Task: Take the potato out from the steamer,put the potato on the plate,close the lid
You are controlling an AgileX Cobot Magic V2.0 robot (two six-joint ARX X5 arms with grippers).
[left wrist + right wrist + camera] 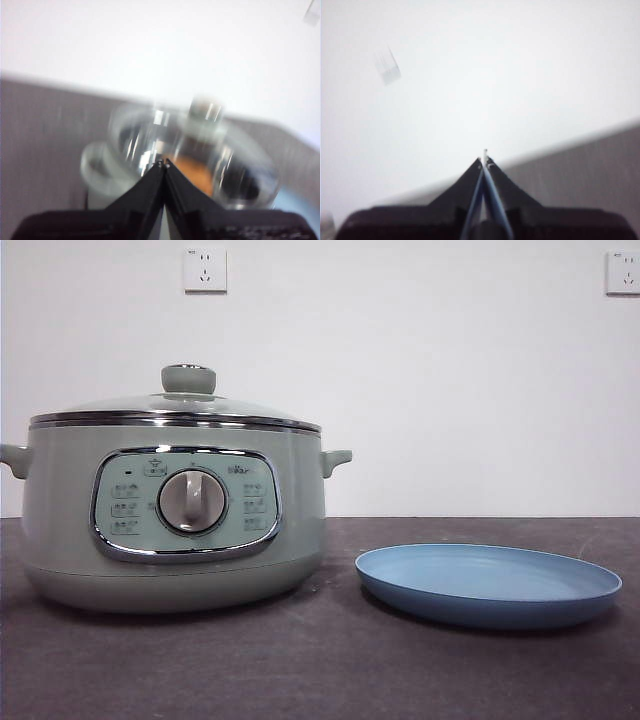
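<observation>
The pale green steamer point(170, 510) stands at the left of the table with its glass lid point(175, 405) seated on it, knob point(188, 378) on top. To its right lies the light-blue plate point(488, 583) with nothing on it. In the blurred left wrist view my left gripper point(164, 162) is shut, pointing level toward the steamer point(100, 172) and its lid point(200, 150). Through the glass an orange-brown potato point(195, 170) shows inside. My right gripper point(484, 159) is shut, facing the white wall and the table's far edge. Neither arm shows in the front view.
A dark grey table point(320, 670) carries the steamer and the plate. Behind them is a white wall with two sockets point(205, 270) point(622, 272).
</observation>
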